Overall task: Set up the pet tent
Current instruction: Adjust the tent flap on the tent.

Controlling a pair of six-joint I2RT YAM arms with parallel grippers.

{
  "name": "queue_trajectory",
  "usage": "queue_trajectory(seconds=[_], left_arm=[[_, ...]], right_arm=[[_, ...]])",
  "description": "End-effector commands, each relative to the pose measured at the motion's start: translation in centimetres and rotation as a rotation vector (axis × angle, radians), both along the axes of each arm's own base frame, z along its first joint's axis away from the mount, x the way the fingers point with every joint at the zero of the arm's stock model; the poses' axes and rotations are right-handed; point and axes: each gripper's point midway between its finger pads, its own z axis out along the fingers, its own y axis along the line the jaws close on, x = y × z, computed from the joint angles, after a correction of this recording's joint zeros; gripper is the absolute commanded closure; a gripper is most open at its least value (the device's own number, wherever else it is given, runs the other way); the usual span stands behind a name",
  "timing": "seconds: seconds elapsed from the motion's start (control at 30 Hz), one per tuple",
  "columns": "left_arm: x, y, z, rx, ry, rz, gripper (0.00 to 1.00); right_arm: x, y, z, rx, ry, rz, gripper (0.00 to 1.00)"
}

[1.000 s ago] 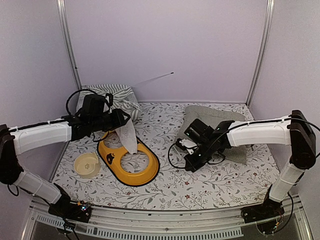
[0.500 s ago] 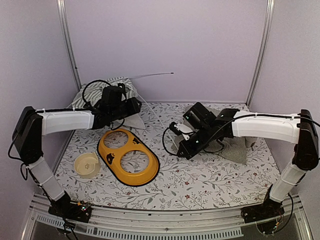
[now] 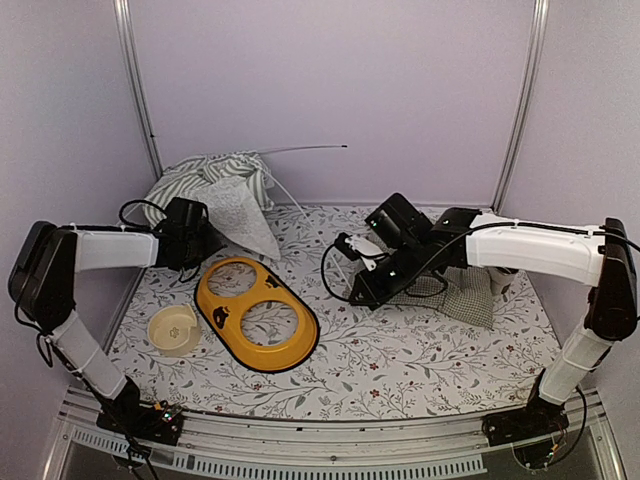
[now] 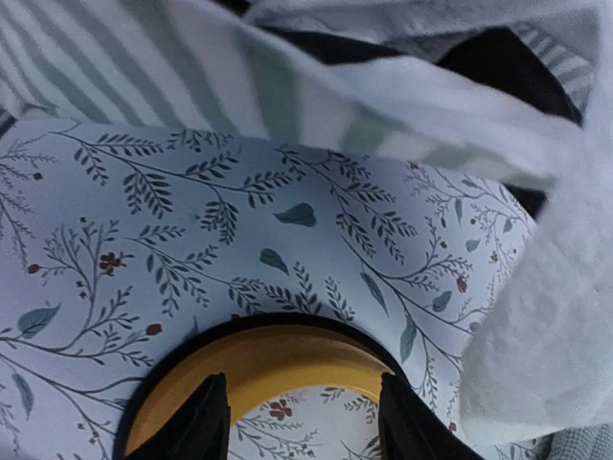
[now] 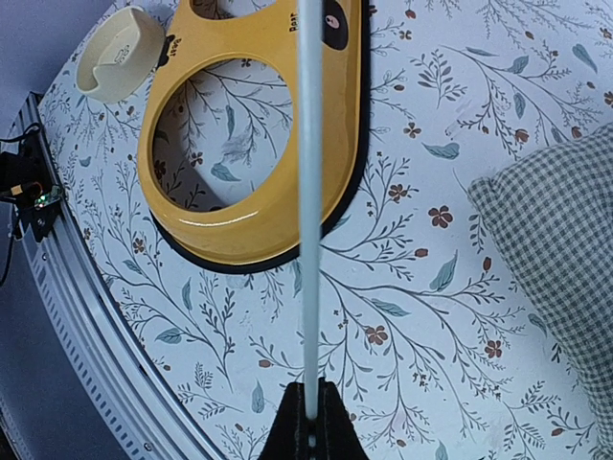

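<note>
Right gripper (image 5: pixel 311 407): jaws closed hard on the tent pole (image 5: pixel 308 192), a thin white rod. It's pinched right at my tips and runs straight out from the wrist camera, over the yellow double-bowl feeder (image 5: pixel 259 144). From above, that pole heads up and left toward the pet tent (image 3: pixel 210 180). It's faint against the floral table cover (image 3: pixel 400 370), so I can't trace it the whole way.

The tent is a crumpled heap of green-and-white striped fabric in the back-left corner, against the wall. Its white mesh flap (image 3: pixel 243 212) hangs down the front toward the feeder. A second pole (image 3: pixel 305 150) sticks out of the top to the right, in the air.

Left gripper (image 4: pixel 301 402): fingers (image 4: pixel 203 426) apart, roughly mid-width, with nothing between them. It's low over the table just in front of the tent. The feeder's far rim shows under the gap, striped fabric is ahead and the flap is at the right edge of my view. Can't tell if I'm brushing any fabric.

Checked cushion (image 3: pixel 455 295) lies on the right, partly under my right arm. Cream bowl (image 3: pixel 173 328) sits just left of the feeder.
</note>
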Motion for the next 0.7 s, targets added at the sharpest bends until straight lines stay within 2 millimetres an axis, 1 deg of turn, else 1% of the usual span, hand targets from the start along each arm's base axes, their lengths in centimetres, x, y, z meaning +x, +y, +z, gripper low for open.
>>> queue_trajectory(seconds=[0.0,0.07,0.1,0.17,0.3,0.37,0.47,0.53,0.6,0.67], left_arm=[[0.6,1.2,3.2,-0.066,-0.129,-0.041,0.46],[0.6,-1.1,4.6,-0.107,-0.207,-0.152,0.43],[0.7,-1.9,5.1,-0.124,-0.241,-0.188,0.41],[0.4,-3.2,5.3,-0.167,-0.286,-0.246,0.37],[0.1,-5.3,5.1,-0.269,-0.352,-0.336,0.29],[0.6,-6.3,4.7,-0.293,-0.356,-0.371,0.23],[1.6,-7.5,4.6,-0.321,-0.389,-0.407,0.14],[2.2,-8.1,4.6,-0.345,-0.41,-0.424,0.11],[2.7,-8.6,4.8,-0.366,-0.435,-0.438,0.11],[2.8,-9.1,5.0,-0.385,-0.452,-0.452,0.15]], right_arm=[[1.9,2.3,4.1,0.12,-0.105,0.015,1.0],[1.9,2.4,4.2,0.121,-0.105,0.018,1.0],[2.0,2.4,4.2,0.121,-0.107,0.018,1.0],[2.0,2.5,4.3,0.12,-0.107,0.02,1.0],[2.1,2.5,4.3,0.117,-0.111,0.022,1.0],[2.1,2.4,4.2,0.113,-0.11,0.021,1.0],[2.0,2.4,4.0,0.108,-0.108,0.021,1.0],[2.1,2.4,4.0,0.109,-0.109,0.022,1.0],[2.1,2.5,4.0,0.108,-0.109,0.022,1.0],[2.2,2.5,4.0,0.11,-0.109,0.022,1.0]])
